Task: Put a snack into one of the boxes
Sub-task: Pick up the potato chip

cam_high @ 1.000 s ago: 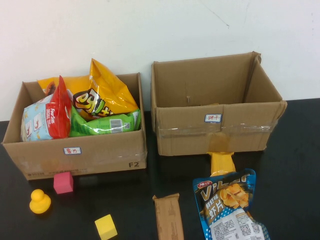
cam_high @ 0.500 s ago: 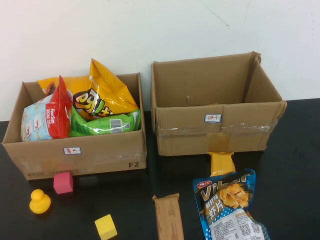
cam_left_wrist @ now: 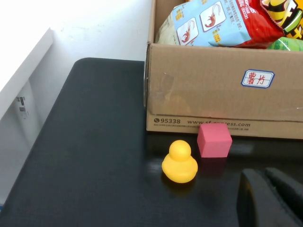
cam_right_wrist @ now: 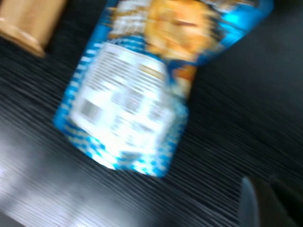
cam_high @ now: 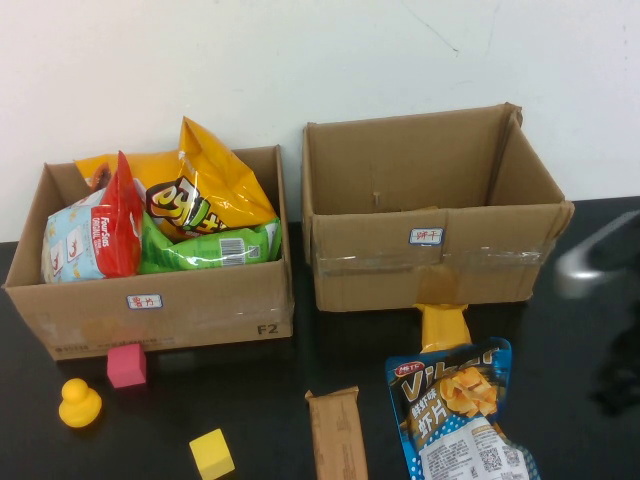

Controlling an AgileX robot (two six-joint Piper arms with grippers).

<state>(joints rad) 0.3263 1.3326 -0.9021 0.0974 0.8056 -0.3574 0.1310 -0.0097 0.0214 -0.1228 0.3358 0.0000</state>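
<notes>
The right arm [cam_high: 600, 255] has just swung in beside the empty box [cam_high: 430, 215], its right gripper [cam_right_wrist: 265, 208] closed and empty above the blue snack bag [cam_high: 455, 410], while the left gripper [cam_left_wrist: 270, 198] hangs closed near the duck [cam_left_wrist: 180, 162].

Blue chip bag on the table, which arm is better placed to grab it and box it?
Probably the right. The right gripper, shut, hangs beside the blue chip bag, near the empty box. The left gripper sits by the yellow duck and pink cube, across the table from it.
</notes>
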